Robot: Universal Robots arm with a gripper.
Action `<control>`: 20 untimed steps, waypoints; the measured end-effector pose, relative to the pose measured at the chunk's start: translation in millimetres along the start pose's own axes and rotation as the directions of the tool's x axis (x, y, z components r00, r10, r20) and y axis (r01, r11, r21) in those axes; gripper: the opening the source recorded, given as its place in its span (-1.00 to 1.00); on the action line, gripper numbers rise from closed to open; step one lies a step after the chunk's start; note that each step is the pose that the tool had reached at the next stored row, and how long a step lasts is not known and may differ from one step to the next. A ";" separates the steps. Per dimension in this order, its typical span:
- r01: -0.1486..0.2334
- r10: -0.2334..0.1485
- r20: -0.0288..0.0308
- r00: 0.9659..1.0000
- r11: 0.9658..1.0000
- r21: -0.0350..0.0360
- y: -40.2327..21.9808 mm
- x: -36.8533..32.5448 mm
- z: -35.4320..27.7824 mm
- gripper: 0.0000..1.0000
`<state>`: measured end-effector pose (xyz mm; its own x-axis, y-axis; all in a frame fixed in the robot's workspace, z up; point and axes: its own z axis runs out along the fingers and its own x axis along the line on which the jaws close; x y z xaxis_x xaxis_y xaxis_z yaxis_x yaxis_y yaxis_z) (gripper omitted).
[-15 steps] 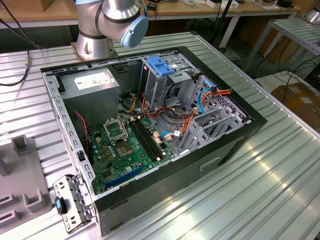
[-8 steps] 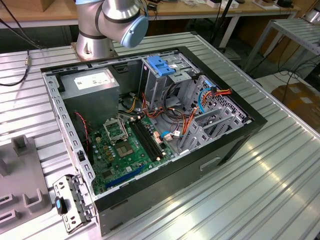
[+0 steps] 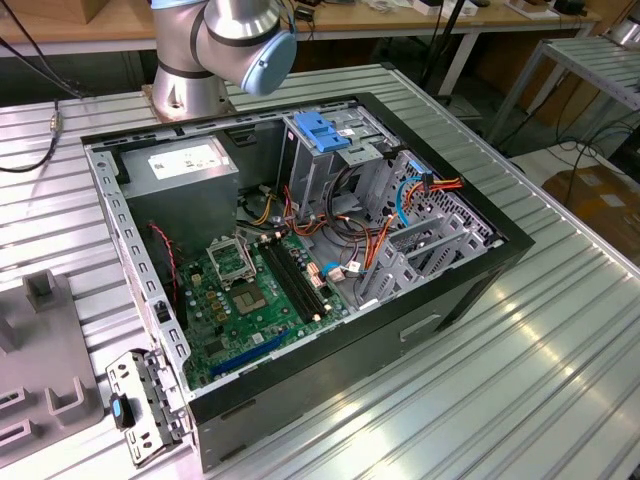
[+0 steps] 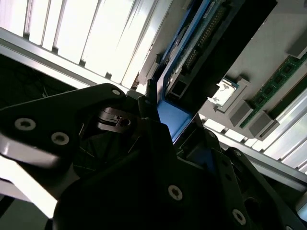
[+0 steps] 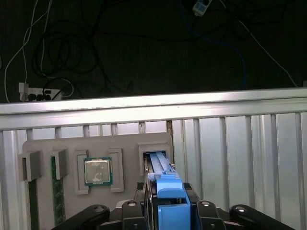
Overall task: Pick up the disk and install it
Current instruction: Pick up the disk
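I read the gripper (image 5: pixel 169 194) as pinched narrow on the disk (image 5: pixel 159 165), which stands on edge w/ long axis straight out from the jaws, at the grey tray (image 5: pixel 67 146) slot next to the CPU (image 5: pixel 98 171).

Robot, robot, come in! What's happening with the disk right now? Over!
Gripper shut on the disk, at its blue carrier. Disk on edge in the grey tray slot, chip alongside. Nothing seen blocking it. Over.
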<state>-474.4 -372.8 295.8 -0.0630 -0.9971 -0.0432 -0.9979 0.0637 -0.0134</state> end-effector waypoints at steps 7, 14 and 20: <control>0.000 0.000 0.000 1.000 1.000 0.000 0.0 0.0 0.5 -0.25; 0.000 0.000 0.000 1.000 1.000 0.000 0.0 0.0 0.7 -0.25; 0.024 -0.024 0.000 1.000 1.000 -0.001 0.0 0.5 0.8 -0.25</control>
<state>-474.4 -373.3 295.0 -0.0389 -0.9983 -0.0432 -0.9991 0.0395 -0.0135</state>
